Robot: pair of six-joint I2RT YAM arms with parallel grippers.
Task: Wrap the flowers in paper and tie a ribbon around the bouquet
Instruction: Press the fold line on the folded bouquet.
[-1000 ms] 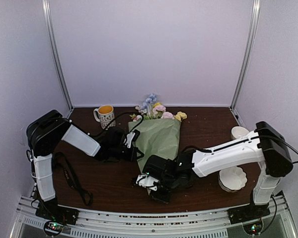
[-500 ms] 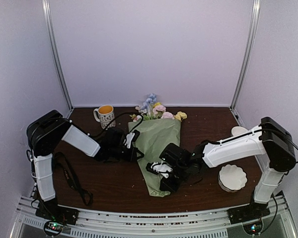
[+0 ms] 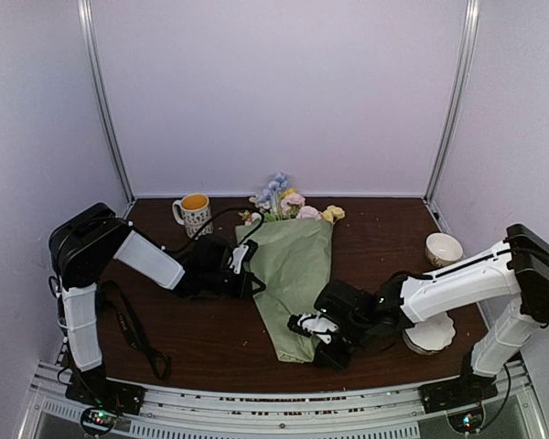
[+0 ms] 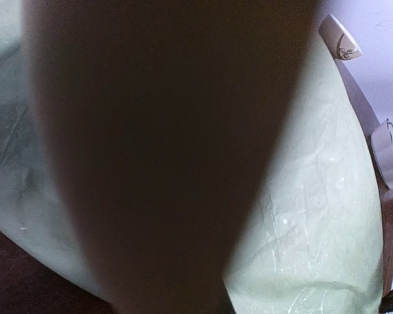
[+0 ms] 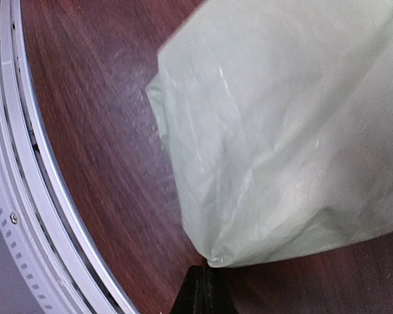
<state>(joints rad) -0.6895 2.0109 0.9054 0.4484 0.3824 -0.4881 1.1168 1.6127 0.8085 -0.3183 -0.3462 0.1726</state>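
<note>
White ceramic mug point(image 3: 194, 213) stands far left, cream bowl point(image 3: 443, 248) right. Fingers together, the left hand point(image 3: 252, 274) meets the sage-green paper cone point(image 3: 293, 270) at its left edge; the right hand point(image 5: 202, 289), likewise, touches its near tip.

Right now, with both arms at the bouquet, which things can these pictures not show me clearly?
Stems of the flowers: hidden inside the paper, every view.
Left gripper fingertips: left wrist view, a dark blurred shape covers the middle; top view, they show, but small.
Right gripper: right wrist view, cut off by the bottom edge; a grip on the paper is unclear.
Ribbon lettering: top view, too small.
</note>
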